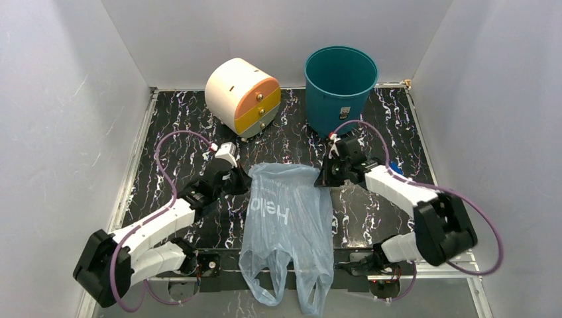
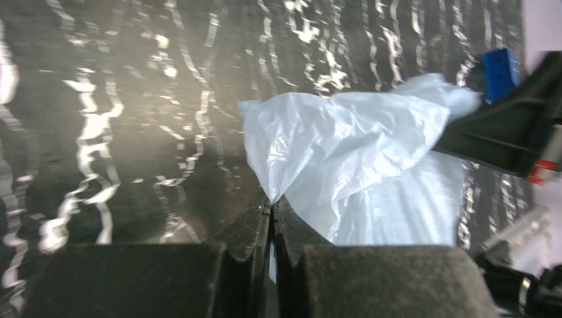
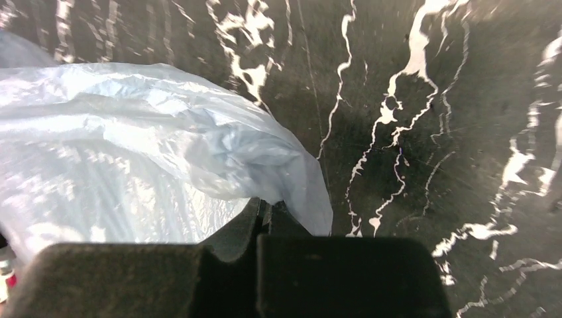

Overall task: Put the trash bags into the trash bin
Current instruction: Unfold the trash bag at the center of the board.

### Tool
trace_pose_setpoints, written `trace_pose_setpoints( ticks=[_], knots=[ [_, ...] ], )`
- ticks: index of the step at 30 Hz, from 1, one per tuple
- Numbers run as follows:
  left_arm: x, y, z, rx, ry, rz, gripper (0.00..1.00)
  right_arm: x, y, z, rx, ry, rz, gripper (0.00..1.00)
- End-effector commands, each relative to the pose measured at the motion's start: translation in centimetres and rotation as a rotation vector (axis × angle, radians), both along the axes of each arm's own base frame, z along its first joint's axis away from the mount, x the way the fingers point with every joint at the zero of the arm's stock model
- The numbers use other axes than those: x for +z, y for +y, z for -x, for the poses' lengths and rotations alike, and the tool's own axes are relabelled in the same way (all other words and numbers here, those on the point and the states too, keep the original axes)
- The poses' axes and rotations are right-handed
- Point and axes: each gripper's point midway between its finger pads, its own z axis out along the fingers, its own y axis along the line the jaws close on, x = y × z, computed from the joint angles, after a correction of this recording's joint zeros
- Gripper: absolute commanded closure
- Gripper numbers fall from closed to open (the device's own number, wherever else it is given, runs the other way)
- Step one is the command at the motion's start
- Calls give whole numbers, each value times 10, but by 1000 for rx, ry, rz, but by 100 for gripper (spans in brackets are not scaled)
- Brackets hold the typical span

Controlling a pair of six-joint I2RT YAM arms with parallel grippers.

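Note:
The pale blue trash bag (image 1: 286,218) with white "Hello" lettering lies spread on the dark marbled table, its handles hanging over the near edge. My left gripper (image 1: 242,177) is shut on the bag's far left corner (image 2: 285,159). On the bag's far right corner (image 3: 219,152), my right gripper (image 1: 324,176) is shut as well. In each wrist view the jaws (image 2: 272,202) (image 3: 268,205) pinch thin plastic. The teal trash bin (image 1: 339,86) stands upright and open at the back, beyond my right gripper.
A cream and orange drum-shaped box (image 1: 242,97) sits at the back left of the bin. A small dark blue object (image 2: 498,73) lies by the right arm. White walls enclose the table (image 1: 179,132) on three sides.

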Motion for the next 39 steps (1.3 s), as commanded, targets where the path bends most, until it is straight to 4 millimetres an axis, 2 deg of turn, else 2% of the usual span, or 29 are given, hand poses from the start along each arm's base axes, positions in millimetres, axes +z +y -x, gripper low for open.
trace_pose_setpoints(
  ticks=[1, 4, 8, 10, 12, 14, 16, 22, 26, 28, 30, 33, 34, 35, 36, 39],
  knots=[
    [-7, 59, -2, 142, 0, -257, 100, 57, -11, -22, -87, -189, -18, 100],
    [-7, 74, -5, 172, 20, -336, 100, 82, -15, -22, -78, -244, -73, 100],
    [-1, 92, -9, 206, 37, -436, 100, 104, -15, -16, -30, -239, -160, 100],
    [3, 98, -11, 222, 33, -457, 100, 126, -7, -5, 56, -210, -308, 100],
    [7, 99, -12, 215, 27, -457, 100, 139, -6, -4, 68, -216, -391, 100],
    [9, 97, -12, 201, 23, -456, 100, 135, -15, -14, 3, -240, -358, 100],
    [11, 96, -13, 179, 17, -462, 100, 116, -31, -27, -103, -218, -268, 100],
    [17, 91, -20, 121, 18, -488, 100, 80, -59, -41, -262, -163, -180, 100],
    [26, 87, -27, 94, 8, -505, 99, 61, -84, -55, -379, -163, -50, 100],
    [25, 86, -30, 65, 18, -532, 91, 58, -88, -60, -368, -170, -15, 100],
    [22, 86, -33, 61, 39, -552, 78, 55, -90, -61, -356, -148, 13, 100],
    [19, 82, -34, 66, 53, -521, 47, 51, -88, -59, -321, -120, 30, 97],
    [19, 80, -33, 71, 51, -504, 41, 49, -89, -57, -313, -106, 38, 92],
    [19, 79, -32, 72, 49, -487, 39, 49, -92, -56, -324, -105, 56, 84],
    [18, 78, -29, 66, 49, -470, 38, 52, -95, -54, -331, -127, 59, 81],
    [9, 71, -14, 46, 70, -392, 35, 66, -97, -51, -364, -213, 24, 52]
  ],
)
